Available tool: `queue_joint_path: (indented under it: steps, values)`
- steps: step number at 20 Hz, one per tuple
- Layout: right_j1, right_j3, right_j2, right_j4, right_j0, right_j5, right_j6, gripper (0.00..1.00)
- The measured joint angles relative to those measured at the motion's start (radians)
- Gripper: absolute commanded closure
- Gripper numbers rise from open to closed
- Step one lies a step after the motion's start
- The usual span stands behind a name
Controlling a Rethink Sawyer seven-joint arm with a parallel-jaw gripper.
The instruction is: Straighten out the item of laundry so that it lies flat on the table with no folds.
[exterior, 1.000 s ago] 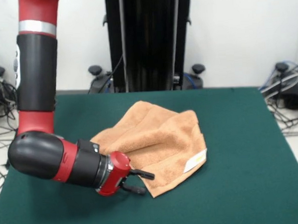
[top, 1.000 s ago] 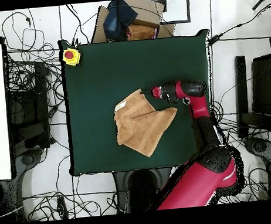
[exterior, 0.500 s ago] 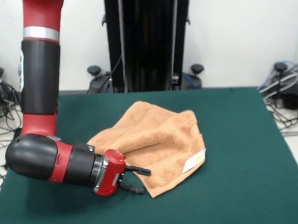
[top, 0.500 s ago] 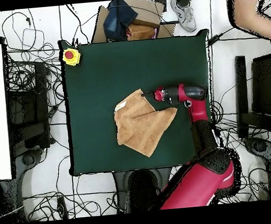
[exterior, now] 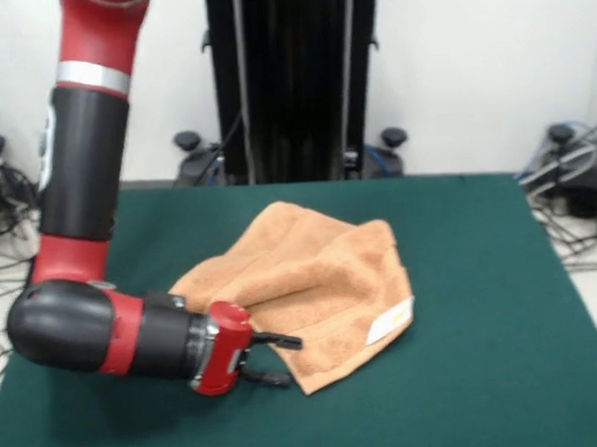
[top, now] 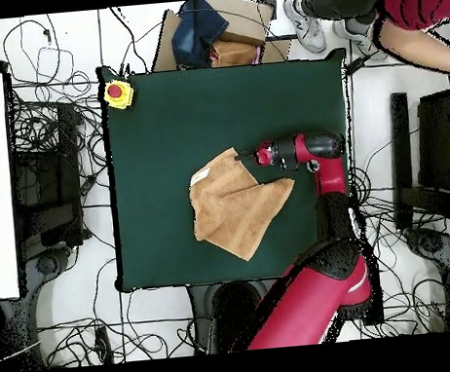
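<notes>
A person (top: 389, 8) is cut off by the overhead view's top-right edge.

A red and black robot arm reaches in from the upper left, its gripper (exterior: 279, 359) parted at the lower edge of a rumpled, folded orange towel (exterior: 307, 285) with a white label, mid-frame on a green table (exterior: 487, 374).

place: robotics lab | cues: floor cables (top: 54, 140), emergency-stop button (top: 116, 92), pedestal (exterior: 293, 79)
</notes>
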Motion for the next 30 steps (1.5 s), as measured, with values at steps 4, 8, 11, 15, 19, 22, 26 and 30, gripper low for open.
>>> queue_joint_path:
  steps: [4, 8, 11, 15, 19, 22, 26, 30]
  values:
    - [0.010, -0.037, -0.001, 0.002, 0.015, 0.028, 0.000, 0.00]
    - [0.019, -0.056, -0.002, 0.012, 0.021, 0.042, 0.000, 0.00]
    - [0.018, -0.056, -0.006, 0.015, 0.023, 0.042, 0.000, 0.00]
    - [0.017, -0.056, -0.011, 0.017, 0.025, 0.041, 0.000, 0.00]
    - [0.016, -0.053, -0.014, 0.022, 0.025, 0.038, 0.000, 0.00]
    - [0.005, -0.029, -0.021, 0.023, 0.021, 0.019, 0.000, 0.00]
    - [-0.007, -0.003, -0.027, 0.022, 0.015, -0.002, 0.000, 0.00]
    - [-0.016, 0.019, -0.033, 0.023, 0.011, -0.019, 0.000, 0.00]
